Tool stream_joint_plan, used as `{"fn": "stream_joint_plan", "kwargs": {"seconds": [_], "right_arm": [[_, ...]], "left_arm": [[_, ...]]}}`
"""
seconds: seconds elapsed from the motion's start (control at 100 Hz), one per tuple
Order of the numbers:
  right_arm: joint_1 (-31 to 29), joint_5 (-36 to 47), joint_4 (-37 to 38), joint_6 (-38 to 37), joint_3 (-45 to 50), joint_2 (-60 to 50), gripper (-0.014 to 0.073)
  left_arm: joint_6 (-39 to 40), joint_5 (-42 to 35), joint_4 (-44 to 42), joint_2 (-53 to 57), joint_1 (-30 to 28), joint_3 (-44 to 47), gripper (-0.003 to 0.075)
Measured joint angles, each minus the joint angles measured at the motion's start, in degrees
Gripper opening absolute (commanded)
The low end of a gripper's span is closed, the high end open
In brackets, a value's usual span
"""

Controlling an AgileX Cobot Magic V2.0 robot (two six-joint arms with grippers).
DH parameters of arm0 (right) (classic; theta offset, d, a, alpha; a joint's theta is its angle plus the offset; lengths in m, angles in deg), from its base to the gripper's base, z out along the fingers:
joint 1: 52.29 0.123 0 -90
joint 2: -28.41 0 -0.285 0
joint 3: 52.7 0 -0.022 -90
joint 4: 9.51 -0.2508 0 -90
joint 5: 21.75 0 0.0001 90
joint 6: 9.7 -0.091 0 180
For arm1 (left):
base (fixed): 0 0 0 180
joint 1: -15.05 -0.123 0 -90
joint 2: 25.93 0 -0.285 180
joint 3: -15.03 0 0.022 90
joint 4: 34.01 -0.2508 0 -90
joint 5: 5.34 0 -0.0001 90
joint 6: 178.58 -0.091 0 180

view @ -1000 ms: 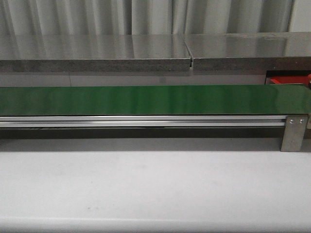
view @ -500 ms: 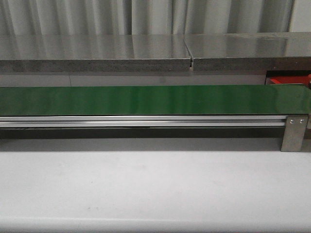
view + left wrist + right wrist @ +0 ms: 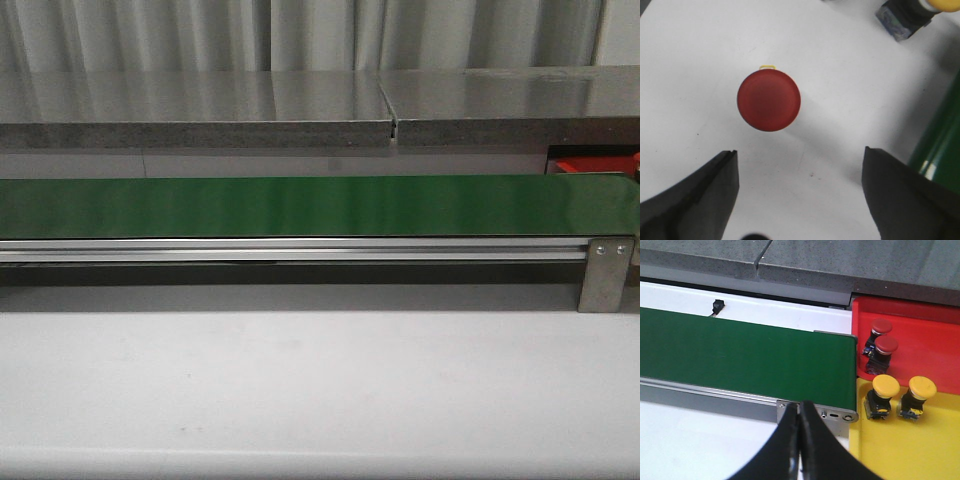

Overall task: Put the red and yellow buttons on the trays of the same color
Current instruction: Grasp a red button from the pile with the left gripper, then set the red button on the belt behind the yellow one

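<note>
Between the left gripper (image 3: pixel 799 195) jaws, spread wide and empty: a round, matte red button (image 3: pixel 769 100) on white table (image 3: pixel 690 65).
Right gripper (image 3: pixel 799 440) jaws pressed together, holding nothing, in front of the smooth green belt (image 3: pixel 740 357).

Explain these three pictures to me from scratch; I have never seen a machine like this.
This is a two-armed robot that sorts push buttons by color. The front view looks forward over a pale table at a green conveyor belt; neither arm shows in it.

The other two pictures come from cameras on the arms' wrists. The left wrist view looks down on a red button standing on a white surface, with the left gripper open, its two dark fingers spread on either side and not touching it. A yellow-topped button sits at the picture's edge.

The right wrist view shows the belt's end beside a red tray holding two red buttons and a yellow tray holding two yellow buttons. The right gripper is shut and empty.

Nothing is held right now.
</note>
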Motion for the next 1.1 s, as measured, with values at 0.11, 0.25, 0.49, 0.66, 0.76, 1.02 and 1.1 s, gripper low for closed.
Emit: {"fn": "stream_joint_plan", "kwargs": {"seconds": [0.11,0.25,0.49,0.66,0.76,1.02,1.1], "right_arm": [[0.00,0.00,0.00,0.00,0.00,0.00,-0.0068],[0.00,0.00,0.00,0.00,0.00,0.00,-0.0068],[0.00,0.00,0.00,0.00,0.00,0.00,-0.0068],[0.00,0.00,0.00,0.00,0.00,0.00,-0.0068],[0.00,0.00,0.00,0.00,0.00,0.00,-0.0068],[0.00,0.00,0.00,0.00,0.00,0.00,-0.0068],[0.00,0.00,0.00,0.00,0.00,0.00,-0.0068]], "left_arm": [[0.00,-1.35,-0.75,-2.13,0.00,0.00,0.0512],[0.37,-4.19,-0.93,-3.61,0.00,-0.22,0.0512],[0.45,-10.12,-1.02,-5.41,0.00,-0.44,0.0512],[0.45,-12.12,-1.02,-7.86,0.00,-0.44,0.0454],[0.45,-13.19,-1.02,-8.43,0.00,-0.44,0.0347],[0.45,-14.66,-0.82,-8.43,0.00,-0.44,0.0207],[0.45,-14.66,-0.68,-8.17,0.00,-0.44,0.0207]]}}
